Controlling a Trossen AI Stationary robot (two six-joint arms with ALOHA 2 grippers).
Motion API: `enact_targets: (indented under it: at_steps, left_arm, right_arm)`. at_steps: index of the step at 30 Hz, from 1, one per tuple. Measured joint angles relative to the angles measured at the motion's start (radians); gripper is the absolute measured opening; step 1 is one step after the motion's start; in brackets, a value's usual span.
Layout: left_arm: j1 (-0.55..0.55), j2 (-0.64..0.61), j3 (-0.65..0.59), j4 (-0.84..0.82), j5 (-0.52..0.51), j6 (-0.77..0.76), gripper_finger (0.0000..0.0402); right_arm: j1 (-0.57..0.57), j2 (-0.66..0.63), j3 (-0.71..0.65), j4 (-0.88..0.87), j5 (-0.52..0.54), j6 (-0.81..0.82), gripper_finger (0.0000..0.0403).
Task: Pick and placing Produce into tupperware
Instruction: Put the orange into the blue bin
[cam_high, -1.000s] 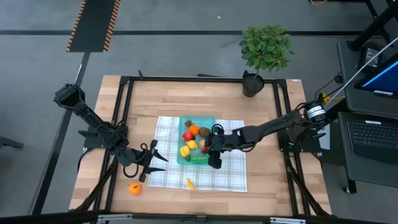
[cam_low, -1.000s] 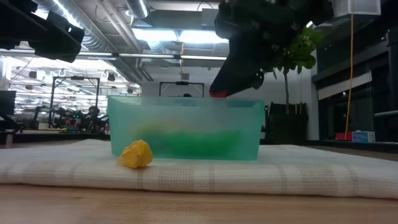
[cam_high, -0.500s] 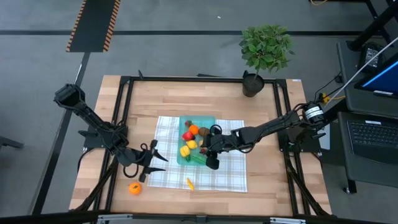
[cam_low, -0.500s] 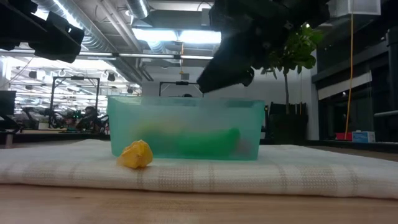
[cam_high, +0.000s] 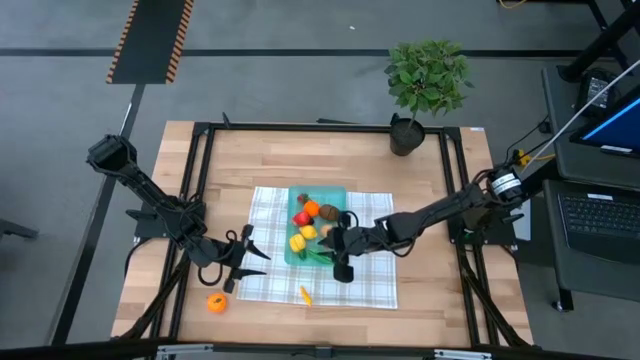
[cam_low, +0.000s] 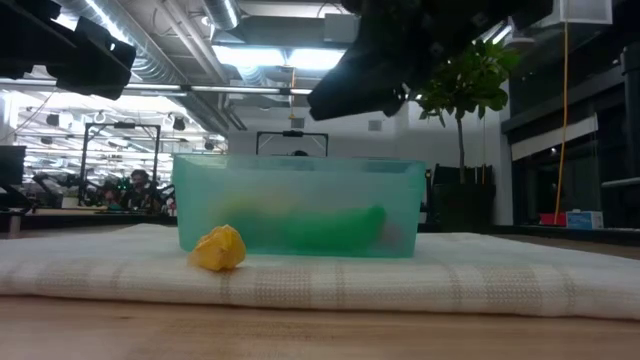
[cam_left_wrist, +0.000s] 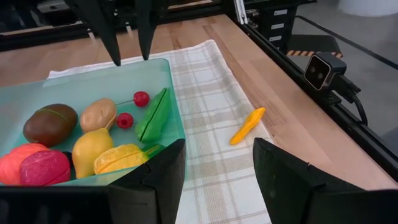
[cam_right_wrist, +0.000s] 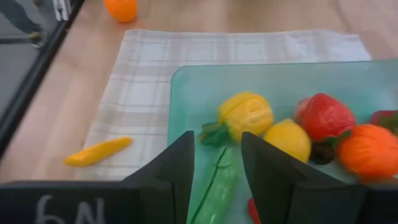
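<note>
Translucent teal plastic tub (cam_high: 300, 205) mostly filled — yellow-orange carrot-like piece (cam_high: 305, 295) on cloth, orange fruit (cam_high: 216, 302) on counter left; right pincer (cam_high: 340, 265), left pincer (cam_high: 243, 257) parted, empty.

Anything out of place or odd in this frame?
Two produce pieces lie outside the tupperware: a yellow-orange piece on the checked cloth, and an orange fruit on the bare table near the left pincer. Nothing looks spilled or damaged.
</note>
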Motion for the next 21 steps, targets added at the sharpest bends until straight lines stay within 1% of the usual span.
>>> enact_targets:
  at_steps: [4,6,8,12,21]
  left_arm:
    - [0.006,0.0,0.0,0.0,0.0,0.002,0.0179]
    - [0.009,0.0,0.0,-0.001,0.0,0.011,0.0183]
    - [0.009,0.0,0.0,-0.001,-0.002,0.057,0.0194]
    - [0.008,0.0,0.0,-0.001,-0.002,0.116,0.023]
    - [-0.012,0.0,0.0,-0.004,0.001,0.115,0.0322]
  right_arm:
    - [0.013,0.0,0.0,0.0,0.057,-0.033,0.0135]
    - [0.012,0.0,0.0,0.0,0.064,-0.031,0.0135]
    - [0.012,0.0,0.0,0.008,0.067,-0.031,0.0135]
    - [0.012,0.0,0.0,0.014,0.067,-0.031,0.0135]
    - [0.012,0.0,0.0,0.039,0.067,-0.026,0.0135]
